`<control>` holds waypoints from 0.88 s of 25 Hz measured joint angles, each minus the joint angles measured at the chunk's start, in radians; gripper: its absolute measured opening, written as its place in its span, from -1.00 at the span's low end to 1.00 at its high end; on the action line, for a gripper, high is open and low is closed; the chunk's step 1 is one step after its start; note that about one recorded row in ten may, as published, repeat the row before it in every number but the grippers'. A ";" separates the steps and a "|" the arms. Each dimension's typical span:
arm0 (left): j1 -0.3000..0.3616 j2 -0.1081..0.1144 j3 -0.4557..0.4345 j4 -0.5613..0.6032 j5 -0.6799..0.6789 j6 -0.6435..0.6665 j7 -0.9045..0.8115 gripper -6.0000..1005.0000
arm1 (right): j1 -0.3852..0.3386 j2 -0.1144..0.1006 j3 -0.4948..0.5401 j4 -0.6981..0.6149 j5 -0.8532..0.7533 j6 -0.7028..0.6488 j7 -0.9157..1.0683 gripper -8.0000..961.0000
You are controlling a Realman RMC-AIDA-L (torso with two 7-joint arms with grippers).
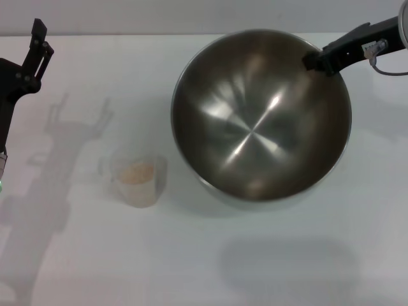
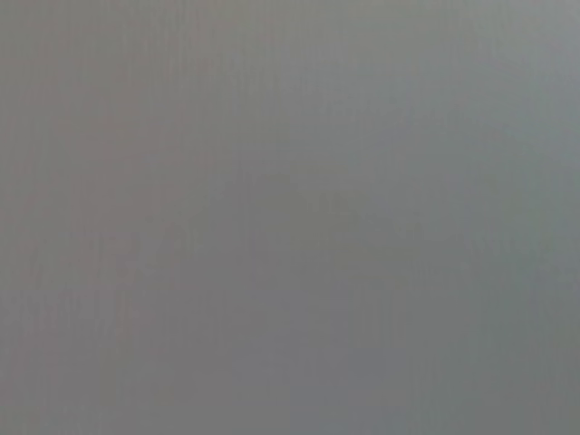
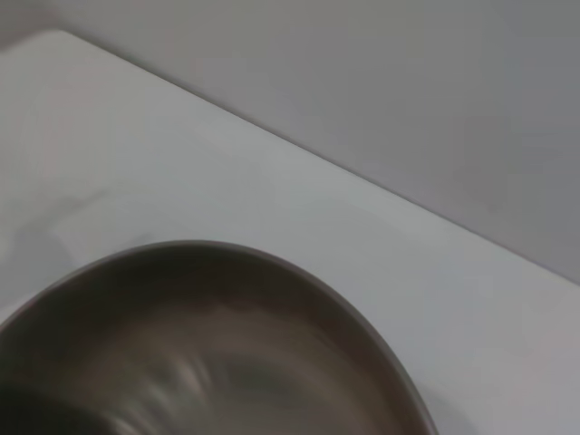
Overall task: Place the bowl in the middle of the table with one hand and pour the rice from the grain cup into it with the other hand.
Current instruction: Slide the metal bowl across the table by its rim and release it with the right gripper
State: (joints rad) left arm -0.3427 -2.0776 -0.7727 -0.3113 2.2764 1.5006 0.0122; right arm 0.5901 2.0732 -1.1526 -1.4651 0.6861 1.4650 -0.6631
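The large steel bowl [image 1: 261,115] hangs tilted above the white table [image 1: 95,255], right of centre, and casts a shadow on the table nearer the front. My right gripper [image 1: 315,62] is shut on the bowl's far right rim. The bowl's rim and inside fill the lower part of the right wrist view [image 3: 227,344]. The small frosted grain cup [image 1: 137,178] stands on the table left of the bowl, with pale rice [image 1: 137,172] in it. My left gripper [image 1: 39,46] is raised at the far left, apart from the cup, open and empty. The left wrist view shows only plain grey.
The table's far edge meets a grey wall [image 3: 408,91] behind the bowl. The shadow of my left arm [image 1: 57,153] lies on the table left of the cup.
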 joint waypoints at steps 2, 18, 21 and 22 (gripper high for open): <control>-0.001 0.000 0.000 0.000 0.000 0.002 0.000 0.72 | -0.001 0.000 -0.002 -0.003 0.025 0.032 -0.025 -0.95; -0.004 -0.001 0.000 0.000 0.000 0.015 0.000 0.72 | 0.019 0.001 -0.057 0.128 0.108 0.165 -0.130 -0.94; -0.003 -0.001 0.000 0.000 0.000 0.016 0.000 0.72 | 0.040 0.001 -0.079 0.184 0.107 0.155 -0.136 -0.94; -0.001 -0.001 0.000 -0.001 0.000 0.017 0.000 0.72 | 0.040 0.001 -0.079 0.184 0.107 0.155 -0.136 -0.94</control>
State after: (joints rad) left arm -0.3436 -2.0786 -0.7731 -0.3123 2.2764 1.5181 0.0122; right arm 0.6298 2.0738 -1.2320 -1.2810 0.7936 1.6196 -0.7996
